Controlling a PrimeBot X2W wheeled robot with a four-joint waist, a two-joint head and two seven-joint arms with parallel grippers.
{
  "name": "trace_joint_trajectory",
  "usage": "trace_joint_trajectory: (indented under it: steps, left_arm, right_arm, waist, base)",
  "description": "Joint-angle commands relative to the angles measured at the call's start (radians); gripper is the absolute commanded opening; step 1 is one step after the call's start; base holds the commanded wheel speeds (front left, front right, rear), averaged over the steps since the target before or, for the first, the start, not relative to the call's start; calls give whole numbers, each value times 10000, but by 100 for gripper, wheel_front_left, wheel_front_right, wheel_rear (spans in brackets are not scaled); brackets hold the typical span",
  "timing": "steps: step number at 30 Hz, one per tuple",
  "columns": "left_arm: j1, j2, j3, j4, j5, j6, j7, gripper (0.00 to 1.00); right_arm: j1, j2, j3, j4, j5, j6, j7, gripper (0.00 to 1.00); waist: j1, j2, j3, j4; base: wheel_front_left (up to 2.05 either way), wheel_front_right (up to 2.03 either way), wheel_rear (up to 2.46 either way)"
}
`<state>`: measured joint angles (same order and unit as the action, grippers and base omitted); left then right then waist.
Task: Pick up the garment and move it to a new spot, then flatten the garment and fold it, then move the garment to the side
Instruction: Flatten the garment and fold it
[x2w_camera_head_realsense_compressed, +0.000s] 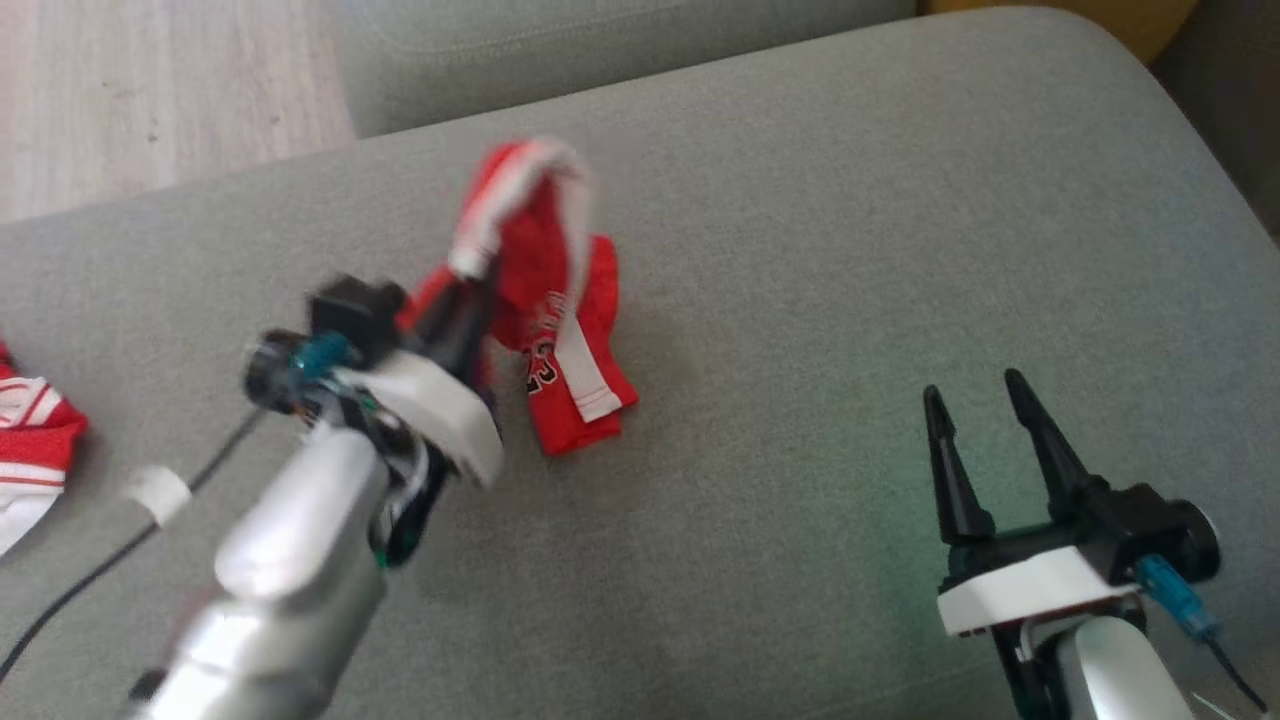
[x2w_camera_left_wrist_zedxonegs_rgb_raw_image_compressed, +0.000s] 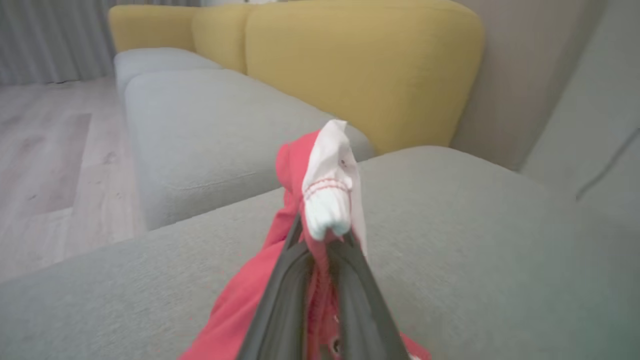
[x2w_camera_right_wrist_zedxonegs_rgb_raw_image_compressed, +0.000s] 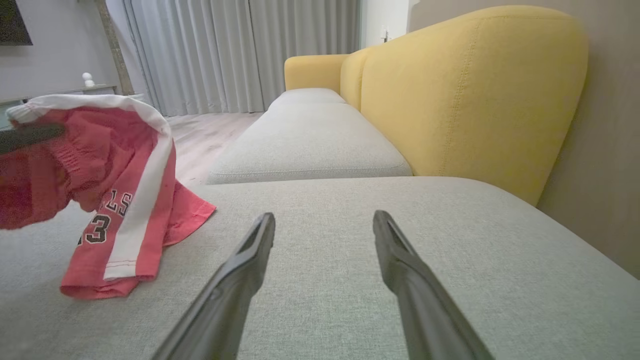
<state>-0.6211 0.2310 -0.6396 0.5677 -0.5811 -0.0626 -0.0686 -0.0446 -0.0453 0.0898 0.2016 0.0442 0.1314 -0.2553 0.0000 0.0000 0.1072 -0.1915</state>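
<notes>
Another red-and-white cloth (x2w_camera_head_realsense_compressed: 30, 440) lies on the cushion (x2w_camera_head_realsense_compressed: 850, 250), left of the garment (x2w_camera_head_realsense_compressed: 555, 300)

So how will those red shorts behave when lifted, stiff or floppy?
Probably floppy: the red shorts drape from the left end effector, hem trailing on the sofa cushion. Likely light, since a pinch at one edge holds them up. They may swing or bunch.
</notes>
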Motion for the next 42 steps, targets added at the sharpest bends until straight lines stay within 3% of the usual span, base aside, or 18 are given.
trace_joint_trajectory:
  steps: [1,6,12,18,22,23,24,29,35,37,42]
  left_arm:
    - [-27,452,155,-464,132,-34,59,0]
    - [1514,1353,-499,-2066,578,181,527,0]
    - [3629,2332,-796,-3615,1011,1246,618,0]
    - [5113,3023,-879,-4157,1444,2436,724,0]
    - [5536,3287,-1072,-4354,1639,2760,1107,0]
    - [5605,3308,-1099,-4412,1582,2764,1242,36]
    - [5678,3346,-1133,-4462,1533,2775,1415,100]
    - [6077,3663,-925,-5344,818,2826,2302,100]
    - [6358,4588,-204,-7895,157,3346,3387,100]
    - [6217,4551,38,-8728,32,3488,3378,100]
    - [5658,3993,-42,-9730,-202,3281,3402,100]
  right_arm:
    - [-25,-49,162,-381,5,-7,-65,100]
    - [403,-49,-178,-471,-107,-7,-65,100]
    - [513,-49,-235,-550,-164,-7,-65,100]
    - [536,-49,-191,-564,-168,-7,-65,100]
    - [568,-49,-171,-540,-172,-7,-65,100]
    - [567,-49,-155,-534,-173,-7,-65,100]
    - [567,-49,-131,-524,-173,-7,-65,100]
    - [540,-49,-28,-494,-165,-7,-65,100]
    - [564,-49,-16,-491,-163,-7,-65,100]
    - [548,-49,7,-487,-170,-7,-65,100]
    - [432,-49,145,-461,-168,-7,-65,100]
  waist:
    - [0,0,-90,91]
    - [0,0,-264,482]
    - [0,0,-280,872]
    - [0,0,-307,1076]
    - [0,0,-335,1132]
    - [0,0,-340,1132]
    - [0,0,-364,1123]
    - [0,0,-407,1003]
    - [0,0,-456,838]
    - [0,0,-447,776]
    - [0,0,-393,585]
  base:
    - [0,0,0]
    - [0,0,0]
    - [0,0,0]
    - [0,0,0]
    - [0,0,0]
    - [0,0,0]
    - [0,0,0]
    - [0,0,0]
    - [0,0,0]
    - [0,0,0]
    - [0,0,0]
